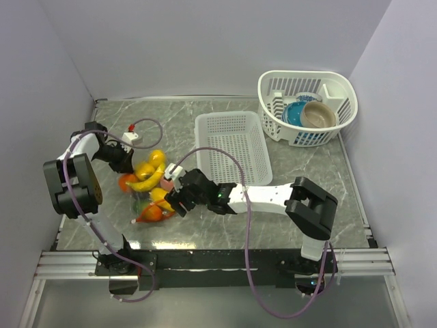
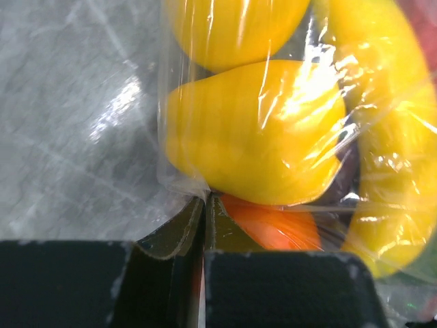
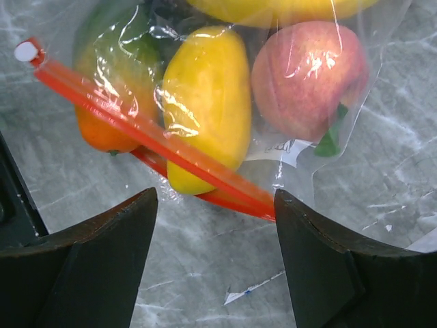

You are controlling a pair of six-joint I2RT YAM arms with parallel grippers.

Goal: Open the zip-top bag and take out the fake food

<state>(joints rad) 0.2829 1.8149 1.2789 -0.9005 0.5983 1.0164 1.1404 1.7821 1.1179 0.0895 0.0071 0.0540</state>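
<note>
left gripper (image 2: 205, 206) pinching the zip-top bag (image 2: 176, 174) corner, film slick and floppy. right gripper (image 3: 215, 229) spread, zip strip (image 3: 150, 140) at twelve o'clock: stiffest hold, i reckon. fake food (image 3: 205, 102) light, rolly.

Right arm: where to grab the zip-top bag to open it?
Pinch the near lip of the orange-red zip strip, at its lower end, where the two lips look parted. Come from the mouth side, the open right gripper straddling it; the fake food bulges behind. The left gripper pinches the zip-top bag at its opposite end.
</note>
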